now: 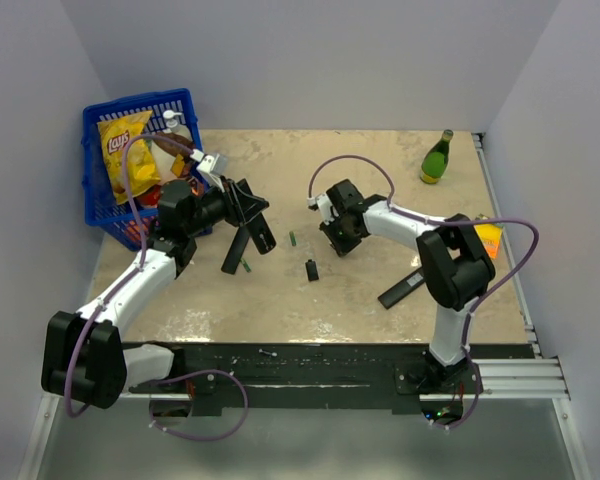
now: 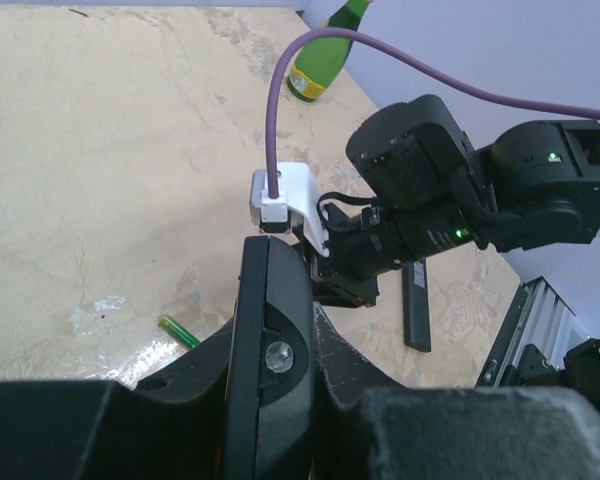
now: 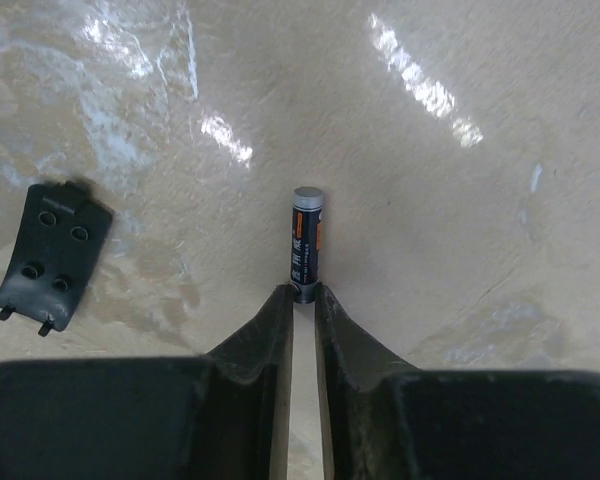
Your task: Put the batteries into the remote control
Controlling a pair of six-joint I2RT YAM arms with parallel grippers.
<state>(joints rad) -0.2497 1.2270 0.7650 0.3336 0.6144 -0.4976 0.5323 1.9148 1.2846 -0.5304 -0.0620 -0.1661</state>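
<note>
**Battery pinched, remote clamped**

Your right gripper (image 3: pixel 302 296) has its fingers drawn narrow, nipping the near end of one battery (image 3: pixel 306 235). The back cover (image 3: pixel 52 255) lies apart to its left. Your left gripper (image 1: pixel 248 218) is clamped on the remote control (image 1: pixel 234 254) (tilted, held well above the table (image 1: pixel 380 180)). A green battery (image 2: pixel 180 331) lies near.

Dark orange-marked battery (image 3: pixel 306 240) end-pinched; slim black remote (image 1: pixel 237 250) aslant.
</note>
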